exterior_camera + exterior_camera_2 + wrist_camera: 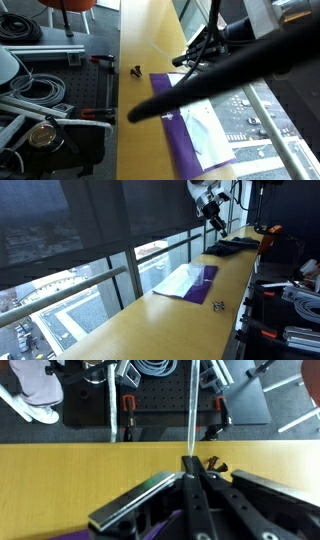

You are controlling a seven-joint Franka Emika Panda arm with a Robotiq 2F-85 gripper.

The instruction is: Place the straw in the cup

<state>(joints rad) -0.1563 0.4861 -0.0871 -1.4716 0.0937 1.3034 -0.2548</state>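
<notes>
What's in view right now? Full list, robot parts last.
table: 1, light wood, runs along the window
cloth: 1, purple, flat on the table, with a pale patch on top
cup: cannot be made out in any view
straw: 1, pale, thin, sticks out from the fingertips in the wrist view
black object: 1, small, on the table, apart from the cloth
dark mat: 1, black, at the far end of the table
clamps: 2, red-handled, past the table edge
cables: 1 coil, grey, beyond the clamps
arm: 1, white, above the table
tool: 1, black, looks shut on the straw
</notes>
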